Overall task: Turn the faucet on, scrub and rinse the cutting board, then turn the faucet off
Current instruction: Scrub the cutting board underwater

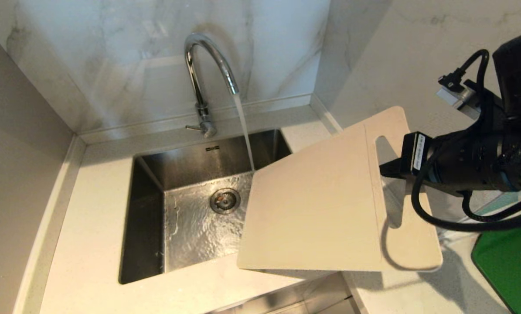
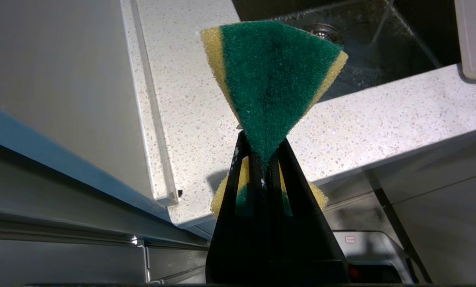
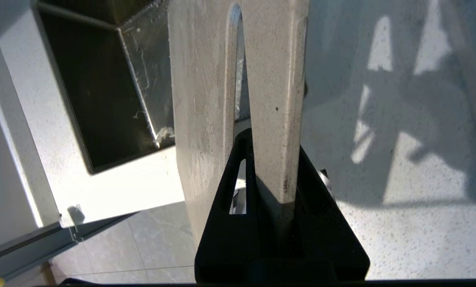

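Both claws are loaded: your right claw is clamping the cutting board by its slot end, tilting it over the sink edge while faucet water is falling into the basin beside it. Left claw is pinching the sponge over the desk, ready to scrub.

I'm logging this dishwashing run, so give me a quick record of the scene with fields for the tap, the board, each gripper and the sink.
tap: faucet running, stream falling into the sink
board: cutting board lifted, tilted, partly over the sink, stream beside its far corner
right gripper: jaws shut on the board's handle end
left gripper: jaws shut on a green and yellow sponge, near the counter's front edge
sink: wet, drain uncovered
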Robot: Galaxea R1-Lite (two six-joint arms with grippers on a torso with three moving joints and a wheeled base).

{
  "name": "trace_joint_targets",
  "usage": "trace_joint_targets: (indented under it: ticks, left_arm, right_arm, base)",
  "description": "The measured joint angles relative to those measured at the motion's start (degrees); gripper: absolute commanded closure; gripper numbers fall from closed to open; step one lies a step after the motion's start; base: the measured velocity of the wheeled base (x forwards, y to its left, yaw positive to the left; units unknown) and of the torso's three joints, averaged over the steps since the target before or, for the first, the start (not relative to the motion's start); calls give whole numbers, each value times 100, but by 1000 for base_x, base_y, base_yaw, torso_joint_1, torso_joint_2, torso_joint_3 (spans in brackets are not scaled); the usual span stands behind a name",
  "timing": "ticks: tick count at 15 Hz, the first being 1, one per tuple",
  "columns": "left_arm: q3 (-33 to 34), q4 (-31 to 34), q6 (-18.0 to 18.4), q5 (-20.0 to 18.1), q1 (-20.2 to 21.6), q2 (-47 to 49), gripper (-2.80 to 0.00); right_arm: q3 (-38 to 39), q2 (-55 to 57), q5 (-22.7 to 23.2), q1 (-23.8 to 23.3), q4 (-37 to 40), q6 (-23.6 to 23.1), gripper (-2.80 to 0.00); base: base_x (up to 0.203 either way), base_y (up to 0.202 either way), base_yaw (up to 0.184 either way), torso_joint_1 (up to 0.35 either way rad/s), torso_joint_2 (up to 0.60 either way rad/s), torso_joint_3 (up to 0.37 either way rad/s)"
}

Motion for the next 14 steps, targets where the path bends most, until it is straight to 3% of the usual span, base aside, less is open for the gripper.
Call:
trace_joint_targets:
  ticks: [6,14]
  left_arm:
    - [0,0,1,1,0,0,0]
    - [0,2,1,2,0,0,0]
  right_arm:
    - [-2054,1068,0,-53,839,-55,0]
    - [-3726,2293,51,-348,1387,-875,0]
  base:
    - [0,0,0,0,0,0]
    - [0,0,0,0,0,0]
